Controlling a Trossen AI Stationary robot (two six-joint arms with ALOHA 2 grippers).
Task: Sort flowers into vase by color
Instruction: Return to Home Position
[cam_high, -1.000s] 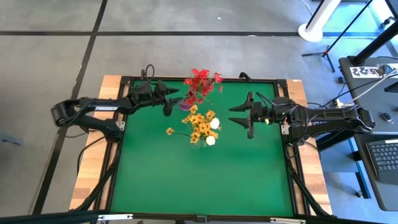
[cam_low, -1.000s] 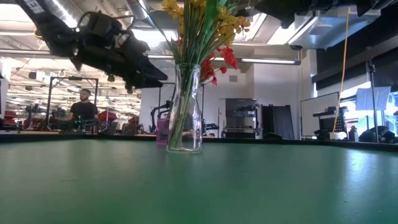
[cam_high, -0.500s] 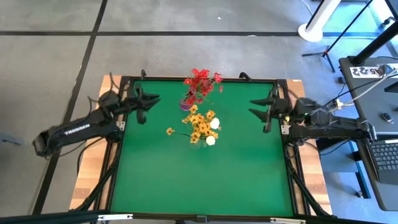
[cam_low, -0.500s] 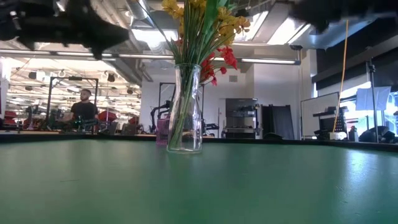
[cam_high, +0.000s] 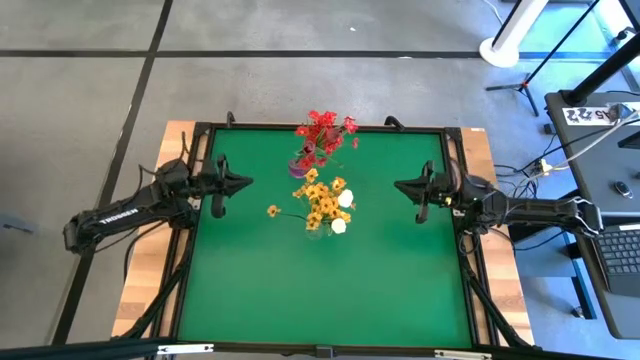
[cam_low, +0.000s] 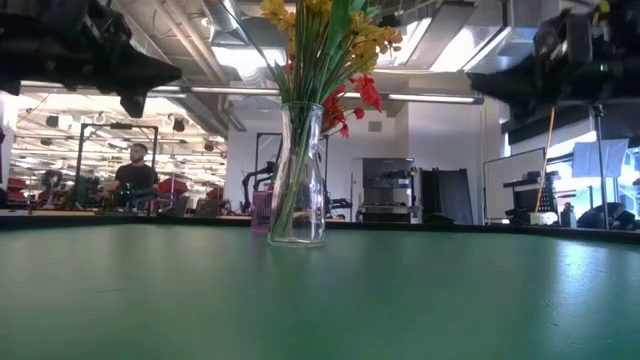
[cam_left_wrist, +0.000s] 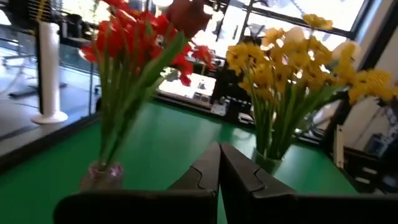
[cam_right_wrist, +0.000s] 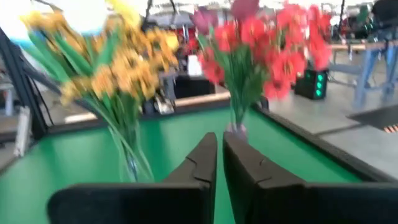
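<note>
Desk (cam_high: 320, 290): green top, grey floor around.
Red flowers (cam_high: 325, 132): violet vase (cam_low: 261, 212), far middle.
Yellow flowers (cam_high: 322, 200): transparent vase (cam_low: 297, 175), just nearer.
Left end effector (cam_high: 245, 181): left edge, closed, empty.
Right end effector (cam_high: 397, 186): right edge, closed, empty.

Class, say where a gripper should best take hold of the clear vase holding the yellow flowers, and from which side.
Grip the clear vase at its narrow neck, coming in level from the side, under the yellow flowers. They fan out over the mouth, so a top approach looks blocked.
</note>
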